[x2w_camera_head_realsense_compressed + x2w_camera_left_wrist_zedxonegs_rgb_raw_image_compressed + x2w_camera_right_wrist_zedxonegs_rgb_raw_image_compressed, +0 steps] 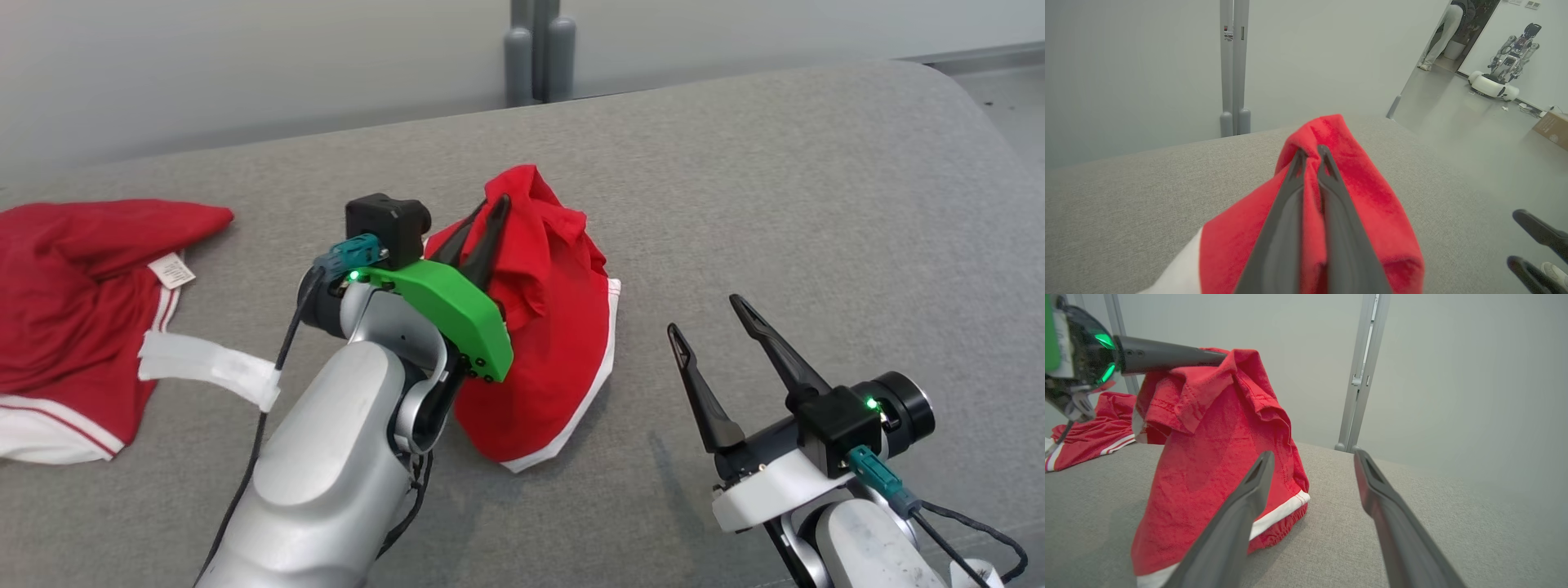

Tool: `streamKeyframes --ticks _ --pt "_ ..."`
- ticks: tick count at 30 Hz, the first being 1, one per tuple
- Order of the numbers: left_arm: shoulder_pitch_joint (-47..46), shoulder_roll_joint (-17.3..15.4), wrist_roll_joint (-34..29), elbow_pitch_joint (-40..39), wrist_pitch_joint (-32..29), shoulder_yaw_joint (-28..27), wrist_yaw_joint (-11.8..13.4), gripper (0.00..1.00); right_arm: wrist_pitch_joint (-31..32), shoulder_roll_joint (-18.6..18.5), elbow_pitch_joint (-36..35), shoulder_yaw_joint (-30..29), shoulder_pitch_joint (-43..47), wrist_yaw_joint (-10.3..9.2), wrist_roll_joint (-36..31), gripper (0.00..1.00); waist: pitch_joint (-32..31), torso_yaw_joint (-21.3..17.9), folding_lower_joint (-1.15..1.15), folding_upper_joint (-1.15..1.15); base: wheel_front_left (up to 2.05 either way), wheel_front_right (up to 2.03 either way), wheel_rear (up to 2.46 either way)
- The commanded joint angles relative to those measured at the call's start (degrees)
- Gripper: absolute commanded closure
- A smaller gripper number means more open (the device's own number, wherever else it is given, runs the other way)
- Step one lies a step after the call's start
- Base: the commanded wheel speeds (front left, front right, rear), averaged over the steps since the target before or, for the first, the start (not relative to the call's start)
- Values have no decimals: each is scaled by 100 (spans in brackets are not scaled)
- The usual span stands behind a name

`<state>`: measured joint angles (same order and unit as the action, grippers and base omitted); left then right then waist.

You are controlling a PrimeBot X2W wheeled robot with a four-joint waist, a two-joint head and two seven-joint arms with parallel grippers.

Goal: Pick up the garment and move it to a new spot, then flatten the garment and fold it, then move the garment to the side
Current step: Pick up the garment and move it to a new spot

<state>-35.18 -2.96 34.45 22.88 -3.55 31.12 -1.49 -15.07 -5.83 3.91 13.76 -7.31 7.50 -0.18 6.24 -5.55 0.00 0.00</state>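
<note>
You see second red garment [73,310] cut by left edge; its label [171,270] too small to read. Your left arm [326,474] hides near side of garment [555,327] in head view. Distant person [1443,34] cropped by top edge in left wrist view.

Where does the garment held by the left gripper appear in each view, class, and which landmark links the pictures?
Head view: garment at centre, pinched at its top by the left gripper.
Left wrist view: lower centre, draped round the shut fingers.
Right wrist view: left of centre, hanging down to the couch.
Shared landmark: the grey post behind.
</note>
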Motion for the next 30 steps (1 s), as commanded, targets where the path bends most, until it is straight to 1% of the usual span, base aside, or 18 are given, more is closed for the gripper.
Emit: streamKeyframes --ticks 1,5,7,10,12,16,22,25,26,27,28,29,30 --pt "-122 3 70 82 48 91 18 100 -19 31 -18 -2 -48 -1 -2 0 330 -612 0 0 0 0 0" --pt "-387 -3 185 500 152 557 51 100 -19 92 -37 -49 -92 -1 21 0 426 -969 0 0 0 0 0" --pt "-536 -7 102 754 222 750 82 100 -18 122 -34 -70 -76 -1 29 0 457 -1099 0 0 0 0 0" --pt "-788 -35 -104 1267 315 895 127 100 -19 153 -4 -53 -72 -1 33 0 478 -1244 0 0 0 0 0" --pt "-943 -148 -208 1647 381 904 167 100 -19 161 13 -58 -51 -1 35 0 455 -1307 0 0 0 0 0" --pt "-1233 -368 -371 2262 485 869 302 100 -19 176 9 -124 57 -1 9 0 422 -1305 0 0 0 0 0" --pt "-1637 -564 -585 2911 785 901 443 100 -19 99 136 -92 98 -1 -34 0 369 -1103 0 0 0 0 0" --pt "-1744 -660 -707 3332 750 969 523 100 -19 45 259 34 7 -1 -14 0 328 -1006 0 0 0 0 0" --pt "-1762 -663 -731 3468 707 1015 494 75 -19 2 347 111 -20 -1 -13 0 308 -974 0 0 0 0 0" --pt "-1767 -640 -725 3573 671 1043 435 37 -19 -23 407 172 -62 -1 2 0 295 -935 0 0 0 0 0" --pt "-1767 -640 -725 3573 671 1043 435 37 -19 -23 407 172 -62 -1 2 0 295 -935 0 0 0 0 0" --pt "-1756 -591 -676 3661 649 1037 396 0 -19 -37 480 203 -110 -1 34 0 277 -888 0 0 0 0 0" --pt "-1740 -529 -617 3727 694 1008 361 0 -19 -68 565 238 -143 -1 58 0 250 -829 0 0 0 0 0"
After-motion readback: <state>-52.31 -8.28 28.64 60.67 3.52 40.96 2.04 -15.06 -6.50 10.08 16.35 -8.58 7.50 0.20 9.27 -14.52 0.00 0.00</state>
